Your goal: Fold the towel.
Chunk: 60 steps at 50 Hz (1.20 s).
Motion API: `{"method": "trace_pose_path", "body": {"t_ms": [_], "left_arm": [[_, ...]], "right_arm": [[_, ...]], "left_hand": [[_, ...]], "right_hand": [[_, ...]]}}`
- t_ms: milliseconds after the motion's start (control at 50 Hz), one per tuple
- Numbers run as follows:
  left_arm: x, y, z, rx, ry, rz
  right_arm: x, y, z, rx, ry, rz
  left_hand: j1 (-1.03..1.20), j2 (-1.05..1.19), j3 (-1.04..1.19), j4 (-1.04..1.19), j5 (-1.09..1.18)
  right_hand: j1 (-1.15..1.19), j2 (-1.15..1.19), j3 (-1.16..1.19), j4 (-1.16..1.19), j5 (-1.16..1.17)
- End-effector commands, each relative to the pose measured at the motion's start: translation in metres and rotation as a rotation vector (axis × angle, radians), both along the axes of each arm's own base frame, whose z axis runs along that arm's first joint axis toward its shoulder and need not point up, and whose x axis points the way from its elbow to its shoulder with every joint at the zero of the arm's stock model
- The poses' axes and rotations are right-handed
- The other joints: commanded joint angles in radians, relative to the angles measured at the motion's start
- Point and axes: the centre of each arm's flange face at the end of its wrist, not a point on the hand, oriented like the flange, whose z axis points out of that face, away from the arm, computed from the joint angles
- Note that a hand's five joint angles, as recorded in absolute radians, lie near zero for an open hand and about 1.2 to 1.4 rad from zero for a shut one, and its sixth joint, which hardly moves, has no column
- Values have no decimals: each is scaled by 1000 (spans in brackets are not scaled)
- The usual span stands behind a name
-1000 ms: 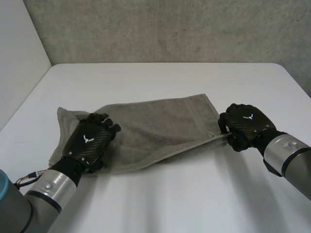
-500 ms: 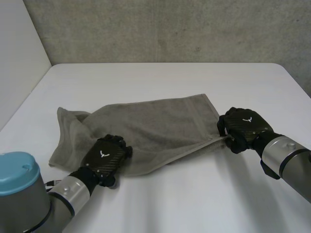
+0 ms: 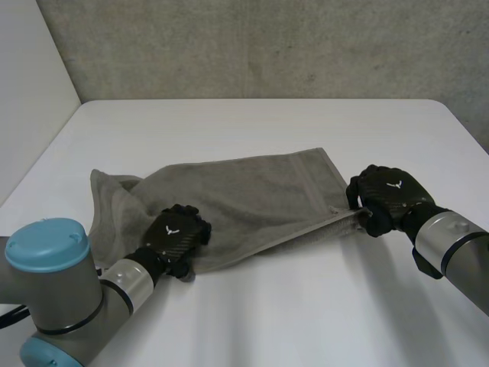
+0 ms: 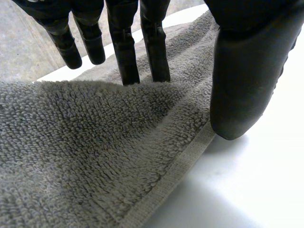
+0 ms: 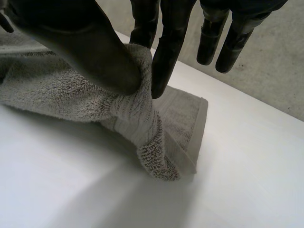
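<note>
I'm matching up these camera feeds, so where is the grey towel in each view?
Head view: towel spread mid-table, left hand on its near edge, right hand at its right corner.
Left wrist view: towel under the hand's fingertips, hem beside the thumb.
Right wrist view: towel corner pinched between thumb and fingers.
Shared landmark: the white table.

Towel [image 3: 244, 195] occupies the table's [image 3: 252, 122] middle, with the left hand [image 3: 179, 233] pressing its near edge and the right hand [image 3: 386, 200] pinching its right corner. Bare table along the far edge, both far corners, and near edge between the arms.
</note>
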Motion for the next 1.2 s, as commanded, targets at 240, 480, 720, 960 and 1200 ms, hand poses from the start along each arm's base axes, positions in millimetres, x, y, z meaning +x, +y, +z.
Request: {"method": "trace_pose_path", "body": {"t_ms": [240,480,720,960,1200], "left_arm": [[-2,-13,-1,-19,-11,29],[1,-7,0,20,-35,33],[9,-18,10,-20,-40,109],[13,-17,60,-155,36,132],[29,-9,47,-113,-13,162]], "right_arm": [[1,-6,4,0,-54,-20],[4,-22,1,39,-118,-49],[4,-26,0,40,-119,-66],[6,-16,17,-10,-111,-43],[2,9,12,-34,172,114]], "left_hand": [[-57,-57,-58,-66,-60],[-157,-157,-58,-66,-160],[732,732,-58,-66,729],[732,732,-58,-66,729],[732,732,-58,-66,729]], "right_hand": [[64,91,-53,-76,55],[64,91,-53,-76,55],[64,91,-53,-76,55],[64,91,-53,-76,55],[64,91,-53,-76,55]]}}
